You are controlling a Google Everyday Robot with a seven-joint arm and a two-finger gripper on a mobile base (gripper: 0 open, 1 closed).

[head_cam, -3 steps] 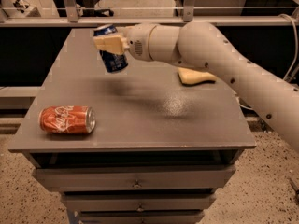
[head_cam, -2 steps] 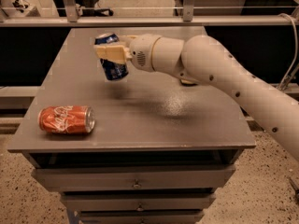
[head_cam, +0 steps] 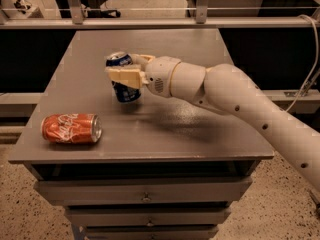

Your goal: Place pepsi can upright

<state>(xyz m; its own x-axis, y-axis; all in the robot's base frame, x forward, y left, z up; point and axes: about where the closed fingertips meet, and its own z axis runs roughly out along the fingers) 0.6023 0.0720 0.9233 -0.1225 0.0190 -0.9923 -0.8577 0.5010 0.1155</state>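
The pepsi can (head_cam: 123, 78), dark blue with a silver top, is nearly upright, leaning a little, with its base at or just above the grey tabletop (head_cam: 165, 129) left of centre. My gripper (head_cam: 124, 74) comes in from the right on the white arm (head_cam: 240, 104) and is opening around the pepsi can's middle, its tan fingers (head_cam: 123, 76) on both sides. Whether the base touches the table is not clear.
A red-orange cola can (head_cam: 71, 128) lies on its side near the table's front left corner. The table sits on a drawer cabinet (head_cam: 145, 199). A metal rail (head_cam: 150, 21) runs behind the table's far edge.
My gripper has carried the pepsi can down and slightly toward the front, from above the far left of the table to near its surface. The red can has not moved.
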